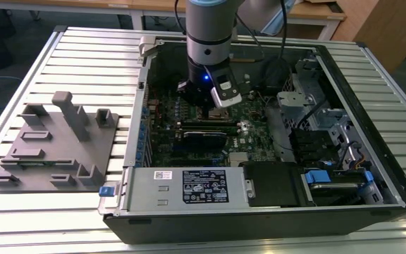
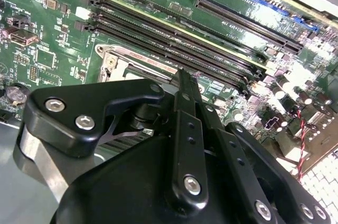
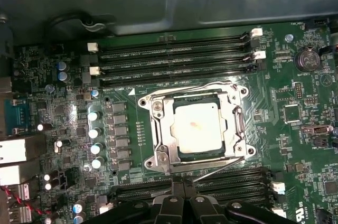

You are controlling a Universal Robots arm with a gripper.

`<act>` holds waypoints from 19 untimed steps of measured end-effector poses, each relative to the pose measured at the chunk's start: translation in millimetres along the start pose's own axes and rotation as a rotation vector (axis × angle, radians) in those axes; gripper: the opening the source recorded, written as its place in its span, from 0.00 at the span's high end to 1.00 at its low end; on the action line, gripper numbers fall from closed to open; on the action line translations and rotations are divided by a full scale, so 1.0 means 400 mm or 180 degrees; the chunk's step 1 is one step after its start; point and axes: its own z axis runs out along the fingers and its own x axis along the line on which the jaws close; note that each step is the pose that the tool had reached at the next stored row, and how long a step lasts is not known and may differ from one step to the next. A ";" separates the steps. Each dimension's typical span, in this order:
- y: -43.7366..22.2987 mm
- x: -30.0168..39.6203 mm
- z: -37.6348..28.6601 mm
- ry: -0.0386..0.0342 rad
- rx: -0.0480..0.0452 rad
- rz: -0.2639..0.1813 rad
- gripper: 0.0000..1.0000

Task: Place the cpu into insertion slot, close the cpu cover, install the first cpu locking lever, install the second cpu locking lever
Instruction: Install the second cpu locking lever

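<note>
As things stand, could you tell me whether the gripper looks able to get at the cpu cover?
Probably yes. In the first wrist view the gripper sits just beside the cpu cover, which lies down over the cpu, and nothing lies between them. The memory slots sit on both sides of the cover.

My gripper (image 2: 182,84) body hides most of the slot (image 2: 127,65) in the second wrist view; my fingertips' lower part is cut off in the first wrist view.
</note>
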 end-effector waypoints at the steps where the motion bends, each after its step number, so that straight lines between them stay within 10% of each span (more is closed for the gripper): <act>1: 0.000 0.000 0.000 0.0000 0.0000 0.0000 0.90; 19: -0.001 0.008 0.008 -0.0001 -0.0001 0.0000 0.90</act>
